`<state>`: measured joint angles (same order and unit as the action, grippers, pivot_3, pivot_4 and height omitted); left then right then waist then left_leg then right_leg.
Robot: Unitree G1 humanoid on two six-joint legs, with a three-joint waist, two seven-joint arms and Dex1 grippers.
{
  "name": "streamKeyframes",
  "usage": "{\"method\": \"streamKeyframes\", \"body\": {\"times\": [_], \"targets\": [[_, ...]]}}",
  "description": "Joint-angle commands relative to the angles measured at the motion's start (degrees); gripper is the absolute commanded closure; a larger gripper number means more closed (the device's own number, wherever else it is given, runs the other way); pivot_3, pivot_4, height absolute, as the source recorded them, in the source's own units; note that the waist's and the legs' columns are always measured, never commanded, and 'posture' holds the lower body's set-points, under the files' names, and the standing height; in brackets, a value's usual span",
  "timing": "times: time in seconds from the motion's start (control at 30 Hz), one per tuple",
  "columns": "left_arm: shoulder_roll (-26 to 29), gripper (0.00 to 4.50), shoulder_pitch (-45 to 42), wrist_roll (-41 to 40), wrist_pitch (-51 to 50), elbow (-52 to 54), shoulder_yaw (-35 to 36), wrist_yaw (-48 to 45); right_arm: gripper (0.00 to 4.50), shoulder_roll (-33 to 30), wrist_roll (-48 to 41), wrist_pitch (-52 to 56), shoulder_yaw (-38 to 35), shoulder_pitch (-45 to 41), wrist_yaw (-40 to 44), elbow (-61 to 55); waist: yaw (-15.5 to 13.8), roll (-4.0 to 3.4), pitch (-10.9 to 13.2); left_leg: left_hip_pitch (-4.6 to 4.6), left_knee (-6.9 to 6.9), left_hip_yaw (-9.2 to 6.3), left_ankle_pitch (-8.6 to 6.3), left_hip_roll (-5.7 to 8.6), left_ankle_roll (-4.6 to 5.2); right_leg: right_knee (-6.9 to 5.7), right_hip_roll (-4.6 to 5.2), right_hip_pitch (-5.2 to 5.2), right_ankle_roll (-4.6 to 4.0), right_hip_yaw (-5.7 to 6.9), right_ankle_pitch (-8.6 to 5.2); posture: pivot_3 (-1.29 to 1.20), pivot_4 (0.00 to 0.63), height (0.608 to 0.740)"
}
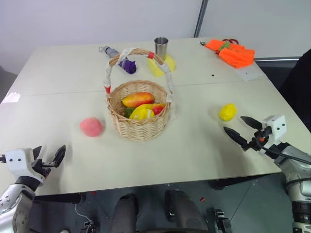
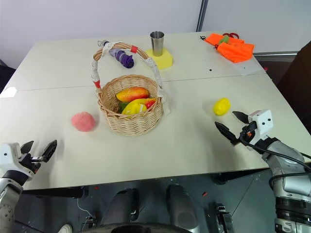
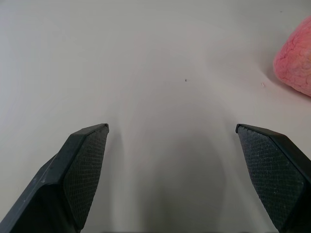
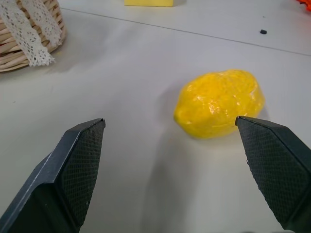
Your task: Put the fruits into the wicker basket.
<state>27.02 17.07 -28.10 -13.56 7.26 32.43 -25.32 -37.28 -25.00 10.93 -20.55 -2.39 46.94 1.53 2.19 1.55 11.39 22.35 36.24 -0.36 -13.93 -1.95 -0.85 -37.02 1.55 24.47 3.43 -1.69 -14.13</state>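
A round wicker basket (image 1: 140, 127) with a cloth-wrapped arched handle stands mid-table and holds several fruits. A pink-red fruit (image 1: 91, 126) lies on the table just left of it, also seen as the pink fruit (image 3: 296, 60) at the edge of the left wrist view. A small yellow lemon (image 1: 227, 111) lies to the basket's right; the lemon (image 4: 219, 103) sits just ahead of my right gripper (image 1: 244, 129), which is open and empty. My left gripper (image 1: 48, 155) is open and empty near the table's front left edge, short of the pink fruit.
A steel cup (image 1: 161, 47) stands on a yellow block (image 1: 161, 65) behind the basket, beside a purple cloth bundle (image 1: 128, 65). An orange cloth (image 1: 232, 52) lies at the back right. The table's front edge (image 1: 160, 182) runs just behind both grippers.
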Motion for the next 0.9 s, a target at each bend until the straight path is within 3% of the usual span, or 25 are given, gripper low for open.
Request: {"method": "streamKeyframes", "body": {"times": [0.03,0.33,0.47,0.7,0.9], "targets": [[0.67,0.0,0.09,-0.08,-0.07,1.96,1.37,0.25,0.02,0.08,-0.23,-1.29,-0.51,-1.38,-0.3,-0.14,0.0,0.0,0.0,0.0,0.0,0.0,0.0,0.0,0.0,0.0,0.0,0.0,0.0,0.0,0.0,0.0,0.15,0.74],[1.74,0.0,-1.31,-0.18,-0.69,3.25,1.67,0.31,0.02,0.78,0.14,-2.12,0.08,-2.72,-0.96,0.38,-0.05,0.0,0.0,0.0,0.01,0.0,0.0,0.0,0.0,0.0,0.01,0.0,-0.01,0.0,0.01,0.0,0.15,0.74],[3.52,0.0,-4.37,-4.39,-4.14,5.9,1.71,-1.43,0.02,-0.06,-1.74,-0.61,-0.63,-4.04,-0.63,-1.84,-0.12,0.0,0.0,0.01,0.0,0.0,0.0,0.0,0.0,-0.01,0.0,0.0,-0.04,0.0,0.03,0.0,0.15,0.74],[10.36,0.0,-12.13,-8.42,-14.35,11.79,-3.01,-3.54,0.02,-5.02,-10.09,9.81,0.26,-3.5,3.94,-15.48,-0.2,-0.03,0.01,0.02,0.0,0.0,0.0,0.01,0.0,-0.03,0.0,0.0,-0.03,0.0,0.04,0.0,0.15,0.74],[15.15,0.0,-18.38,-7.01,-23.35,13.56,-9.89,-3.05,0.02,-11.45,-21.09,21.95,2.86,-3.96,6.96,-30.77,0.08,-0.01,0.01,0.0,-0.01,-0.03,0.0,-0.01,0.0,-0.05,-0.04,0.0,0.02,0.01,0.03,0.0,0.15,0.74]]}}
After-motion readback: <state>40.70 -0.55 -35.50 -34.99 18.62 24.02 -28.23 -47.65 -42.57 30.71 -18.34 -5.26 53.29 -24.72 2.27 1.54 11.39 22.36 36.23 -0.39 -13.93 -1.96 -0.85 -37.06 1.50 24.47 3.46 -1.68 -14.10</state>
